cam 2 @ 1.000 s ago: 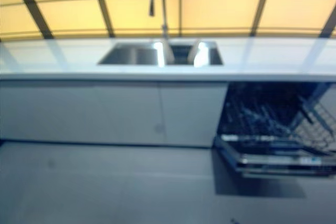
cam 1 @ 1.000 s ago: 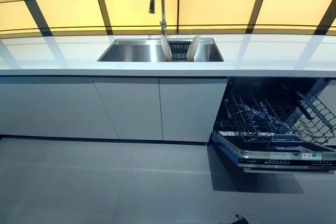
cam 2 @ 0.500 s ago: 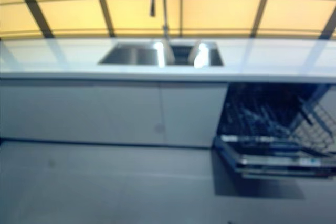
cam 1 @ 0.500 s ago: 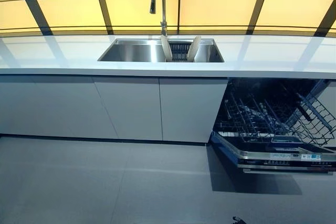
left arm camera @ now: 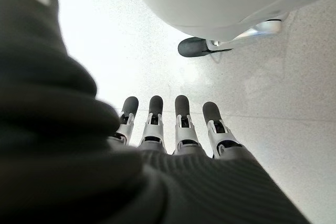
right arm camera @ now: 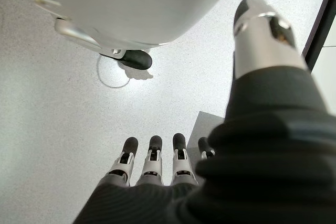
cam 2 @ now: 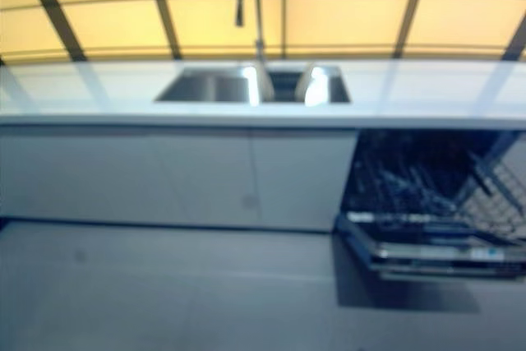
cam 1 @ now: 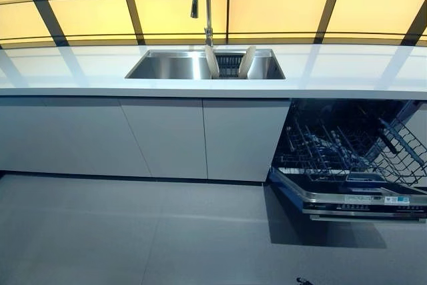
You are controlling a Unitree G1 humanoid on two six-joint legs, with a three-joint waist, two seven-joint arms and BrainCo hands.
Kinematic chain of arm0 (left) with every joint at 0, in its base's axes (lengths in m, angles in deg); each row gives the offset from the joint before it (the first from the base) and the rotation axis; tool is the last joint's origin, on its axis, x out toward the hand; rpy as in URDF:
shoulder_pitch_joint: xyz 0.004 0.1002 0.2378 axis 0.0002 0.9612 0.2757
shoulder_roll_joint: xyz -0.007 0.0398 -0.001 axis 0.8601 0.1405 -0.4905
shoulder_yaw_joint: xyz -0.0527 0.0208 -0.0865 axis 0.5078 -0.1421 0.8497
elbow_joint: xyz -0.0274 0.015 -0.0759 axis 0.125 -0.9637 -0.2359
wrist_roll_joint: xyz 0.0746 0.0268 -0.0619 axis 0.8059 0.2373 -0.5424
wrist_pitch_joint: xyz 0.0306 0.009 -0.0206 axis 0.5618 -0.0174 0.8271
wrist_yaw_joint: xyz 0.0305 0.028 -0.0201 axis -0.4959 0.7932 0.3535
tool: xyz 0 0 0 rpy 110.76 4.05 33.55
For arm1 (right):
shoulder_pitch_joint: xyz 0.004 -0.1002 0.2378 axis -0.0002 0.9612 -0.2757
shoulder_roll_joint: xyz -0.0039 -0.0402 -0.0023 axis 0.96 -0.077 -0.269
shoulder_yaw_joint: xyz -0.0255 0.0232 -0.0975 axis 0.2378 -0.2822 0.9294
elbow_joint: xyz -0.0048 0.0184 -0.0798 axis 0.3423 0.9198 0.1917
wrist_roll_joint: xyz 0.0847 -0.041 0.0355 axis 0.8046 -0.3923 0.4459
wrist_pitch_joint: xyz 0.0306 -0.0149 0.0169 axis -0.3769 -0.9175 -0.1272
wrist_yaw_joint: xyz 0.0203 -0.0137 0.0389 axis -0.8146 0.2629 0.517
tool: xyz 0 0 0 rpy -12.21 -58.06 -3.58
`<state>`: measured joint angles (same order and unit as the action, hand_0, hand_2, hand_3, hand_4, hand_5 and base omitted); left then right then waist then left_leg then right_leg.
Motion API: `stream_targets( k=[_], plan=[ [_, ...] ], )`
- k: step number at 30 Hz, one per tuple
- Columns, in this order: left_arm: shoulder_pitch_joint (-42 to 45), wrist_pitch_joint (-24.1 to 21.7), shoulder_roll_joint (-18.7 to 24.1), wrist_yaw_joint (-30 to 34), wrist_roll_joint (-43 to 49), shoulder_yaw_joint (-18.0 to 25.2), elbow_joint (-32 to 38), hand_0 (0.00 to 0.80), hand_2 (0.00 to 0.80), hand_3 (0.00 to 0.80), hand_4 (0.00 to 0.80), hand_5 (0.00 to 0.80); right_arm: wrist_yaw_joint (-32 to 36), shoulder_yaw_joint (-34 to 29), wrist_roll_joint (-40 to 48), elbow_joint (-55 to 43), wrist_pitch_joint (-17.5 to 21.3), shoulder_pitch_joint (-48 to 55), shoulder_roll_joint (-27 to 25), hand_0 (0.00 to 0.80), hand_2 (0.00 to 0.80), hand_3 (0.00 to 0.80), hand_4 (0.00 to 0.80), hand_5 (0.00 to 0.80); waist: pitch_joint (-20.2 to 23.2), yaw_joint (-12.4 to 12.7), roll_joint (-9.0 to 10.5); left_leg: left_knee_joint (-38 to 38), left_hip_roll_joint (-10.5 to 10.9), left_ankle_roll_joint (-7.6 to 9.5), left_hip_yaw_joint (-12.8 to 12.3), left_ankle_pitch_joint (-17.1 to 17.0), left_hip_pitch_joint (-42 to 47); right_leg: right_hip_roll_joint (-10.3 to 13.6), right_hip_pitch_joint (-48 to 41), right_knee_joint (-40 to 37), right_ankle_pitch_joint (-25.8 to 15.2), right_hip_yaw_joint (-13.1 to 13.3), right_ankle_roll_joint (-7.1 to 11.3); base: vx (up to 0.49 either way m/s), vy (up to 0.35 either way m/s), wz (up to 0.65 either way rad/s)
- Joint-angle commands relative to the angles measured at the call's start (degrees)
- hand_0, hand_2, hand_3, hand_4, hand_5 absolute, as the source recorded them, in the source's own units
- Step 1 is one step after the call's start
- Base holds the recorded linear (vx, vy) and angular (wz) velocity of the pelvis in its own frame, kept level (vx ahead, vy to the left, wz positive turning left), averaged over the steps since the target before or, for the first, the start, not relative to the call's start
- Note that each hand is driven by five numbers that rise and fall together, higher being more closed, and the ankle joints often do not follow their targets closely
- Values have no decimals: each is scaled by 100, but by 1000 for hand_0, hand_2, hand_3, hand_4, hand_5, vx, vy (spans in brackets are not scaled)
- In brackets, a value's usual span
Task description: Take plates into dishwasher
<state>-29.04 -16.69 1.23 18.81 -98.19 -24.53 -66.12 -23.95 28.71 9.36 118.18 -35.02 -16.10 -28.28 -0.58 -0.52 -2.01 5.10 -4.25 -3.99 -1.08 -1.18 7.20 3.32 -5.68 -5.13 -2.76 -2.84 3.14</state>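
Two white plates (cam 1: 211, 62) (cam 1: 246, 61) stand on edge in a dark rack inside the steel sink (cam 1: 167, 66), under the tall faucet (cam 1: 200, 1). The dishwasher (cam 1: 347, 158) at the right is open, its door (cam 1: 353, 198) folded down and its wire rack (cam 1: 333, 148) pulled out with nothing in it. Only a tip of my right hand shows at the bottom edge of the left eye view. My left hand (left arm camera: 168, 129) hangs over the floor with straight fingers and holds nothing. My right hand (right arm camera: 157, 163) also points at the floor, fingers straight, thumb (right arm camera: 262, 40) apart, with nothing in it.
A long white counter (cam 1: 360, 71) runs across the view over pale cabinet doors (cam 1: 167, 138). Yellow panels with dark bars form the back wall. Grey floor (cam 1: 133, 231) stretches between me and the cabinets. The lowered dishwasher door juts out into the floor at the right.
The whole picture has shifted slightly, so the camera moved a little. Plates, sink and dishwasher stand as before.
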Motion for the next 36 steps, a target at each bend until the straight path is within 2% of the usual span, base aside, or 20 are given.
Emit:
stream_targets(
  k=[1,2,4,5,7,8,9,11,12,13,14,15,16,17,19,20,23,30,34,36],
  plan=[
    [-437,-12,-141,-246,-303,197,-257,0,0,0,0,0,47,161,134,221,28,-413,113,0,0,0,0,0,-309,60,236,-27,608,509,105,123,-19,-273,-46,237,249,-272,-36,16,-69,0],
    [-440,-3,-143,-277,-389,240,-254,0,0,0,0,0,33,169,155,213,13,-422,112,0,0,0,0,0,-331,55,249,-127,598,507,108,143,-39,-286,-26,294,284,-238,-69,-4,-79,0],
    [-453,-107,-132,-392,-572,403,-235,0,0,0,0,0,-2,207,304,146,-15,-473,64,0,0,0,0,0,-513,47,406,-1447,546,449,-13,267,-627,-254,109,553,345,-104,-241,-62,-121,5],
    [-455,-149,-113,-399,-584,462,-222,0,0,0,0,0,-2,226,389,95,-21,-475,28,0,0,0,0,0,-658,79,499,-2408,513,375,-68,29,-1124,-214,132,626,323,-113,-329,-98,-168,12],
    [-371,-280,-112,-360,-626,646,-258,0,0,0,0,0,8,251,419,35,-51,-465,-62,0,0,0,0,0,-931,215,530,-3994,713,316,59,-443,-2227,-229,188,841,306,-45,-479,-52,-137,5],
    [-325,-298,-115,-297,-619,704,-254,0,0,0,0,0,-4,211,324,32,-68,-459,-119,0,0,0,0,0,-1046,257,449,-4185,665,187,-16,-793,-2595,-305,144,915,360,-9,-530,76,-24,-4],
    [-293,-300,-109,-256,-630,707,-254,0,0,0,0,0,-45,189,316,47,-99,-445,-151,0,0,0,0,0,-1123,291,344,-3771,526,76,-138,-1060,-2722,-383,48,890,378,-3,-526,163,53,-10],
    [-194,-349,-94,-246,-630,713,-303,0,0,0,0,0,-37,91,347,170,-26,-426,-186,0,0,0,0,0,-1212,366,150,-2505,328,-15,-322,-1382,-2572,-527,-179,830,469,27,-464,275,100,-17],
    [-177,-350,-91,-248,-624,712,-310,0,0,0,0,0,-22,69,317,196,-2,-424,-191,0,0,0,0,0,-1228,382,113,-2233,290,-36,-340,-1469,-2535,-557,-230,823,498,37,-453,413,175,-22],
    [-132,-337,-81,-283,-635,683,-331,0,0,0,0,0,15,12,213,275,119,-418,-219,0,0,0,0,0,-1237,491,-25,-998,190,-139,-238,-1757,-2534,-655,-442,789,621,104,-391,385,184,-14],
    [-104,-339,-88,-292,-702,689,-346,0,0,0,0,0,33,19,220,275,150,-418,-245,0,0,0,0,0,-1231,568,-36,-515,234,-185,-74,-1779,-2550,-643,-562,772,676,191,-356,420,214,-35],
    [-89,-335,-103,-293,-756,710,-350,0,0,0,0,0,48,2,265,272,190,-422,-272,0,0,0,0,0,-1218,603,-35,-322,247,-192,-46,-1759,-2545,-617,-642,774,736,241,-336,285,176,-38],
    [-90,-302,-148,-312,-778,747,-326,0,0,0,0,0,103,-66,257,282,239,-448,-305,0,0,0,0,0,-1175,588,-20,-246,244,-111,-176,-1536,-2459,-554,-703,769,812,314,-299,254,177,-43],
    [-108,-283,-154,-316,-778,726,-324,0,0,0,0,0,115,-124,241,281,252,-453,-325,0,0,0,0,0,-1130,558,-41,-219,185,-86,-232,-1500,-2420,-538,-733,811,892,367,-303,260,186,-51],
    [-170,-307,-136,-335,-783,667,-355,0,0,0,0,0,63,-191,276,253,139,-420,-307,0,0,0,0,0,-1076,501,-61,-564,112,-52,-241,-1504,-2441,-511,-879,992,1140,470,-316,309,146,-63],
    [-197,-319,-108,-328,-793,667,-335,0,0,0,0,0,63,-205,249,247,82,-374,-276,0,0,0,0,0,-1040,497,-24,-787,133,-9,-233,-1389,-2455,-464,-988,1048,1227,507,-292,333,85,-22],
    [-312,-334,-26,-281,-668,636,-223,0,0,0,0,0,306,-183,6,271,183,-305,-174,0,0,0,0,0,-883,545,145,-1120,83,73,-527,-1027,-2414,-249,-1223,967,1257,255,-144,295,22,3],
    [-467,-375,24,-247,-620,528,-171,0,0,0,0,0,382,46,121,89,27,-408,-66,0,0,0,0,0,-748,677,280,-1298,-8,58,-667,-881,-2616,-27,-1368,485,1178,59,-23,179,33,-1],
    [-412,-312,-54,-290,-460,561,-232,0,0,0,0,0,405,-24,-71,165,-60,-356,-28,0,0,0,0,0,-654,701,353,-1452,67,155,-741,-580,-2521,241,-1440,374,1069,-82,170,218,131,-8],
    [-403,-248,-56,-331,-345,596,-297,0,0,0,0,0,424,-76,-130,211,-104,-365,-4,0,0,0,0,0,-590,698,390,-1658,148,265,-777,-357,-2488,414,-1447,514,1067,-121,285,272,193,-1]
  ],
)
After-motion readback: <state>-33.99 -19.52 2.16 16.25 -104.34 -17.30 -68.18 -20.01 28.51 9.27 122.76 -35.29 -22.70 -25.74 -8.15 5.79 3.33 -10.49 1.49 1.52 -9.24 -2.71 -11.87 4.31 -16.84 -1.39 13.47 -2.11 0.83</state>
